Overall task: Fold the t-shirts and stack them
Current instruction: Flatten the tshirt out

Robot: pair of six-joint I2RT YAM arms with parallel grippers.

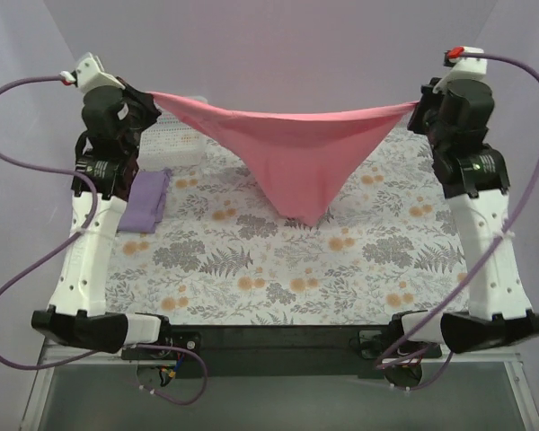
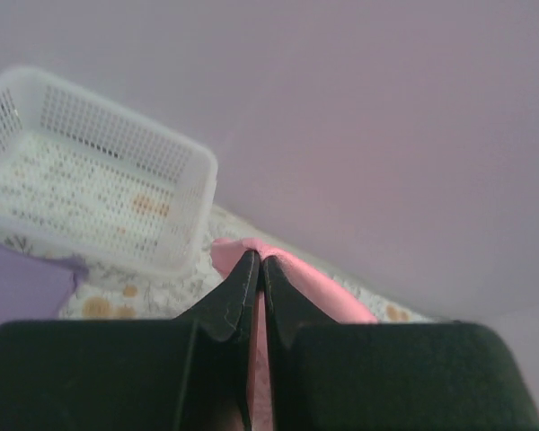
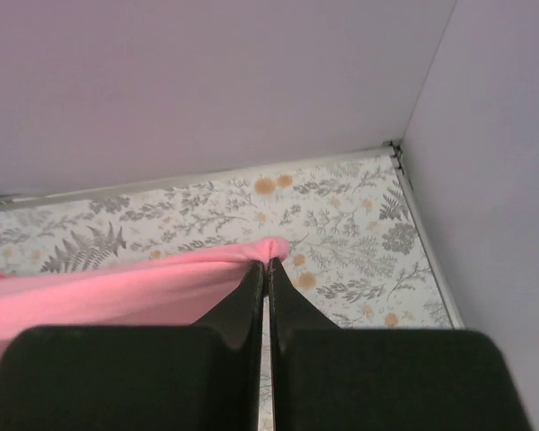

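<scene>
Two arms hold a salmon-pink t-shirt [image 1: 296, 153] aloft between them, stretched above the far half of the floral-print tablecloth [image 1: 251, 269]. The left tool [image 1: 151, 97] is clenched on one end of the cloth and the right tool [image 1: 419, 108] on the other. Both are high and well apart, so the top edge runs nearly taut from side to side.

Below that edge we see the shirt sag into a broad triangle, its lowest point hanging near the middle of the tablecloth (whether it touches, we cannot tell). In the left wrist view, the black fingers [image 2: 234, 301] stand pressed together with a fold of pink cloth pinched at their tips. The right wrist view shows much the same, its fingers [image 3: 242, 305] closed on a small pink bunch with the rest of the shirt trailing off to the left.

A lavender-purple t-shirt [image 1: 145, 199] lies in a compact, flat shape on the tablecloth at the left side, beside the left arm and apart from the pink one. Behind it, toward the far left corner, sits a white plastic lattice basket [image 1: 178, 144].
</scene>
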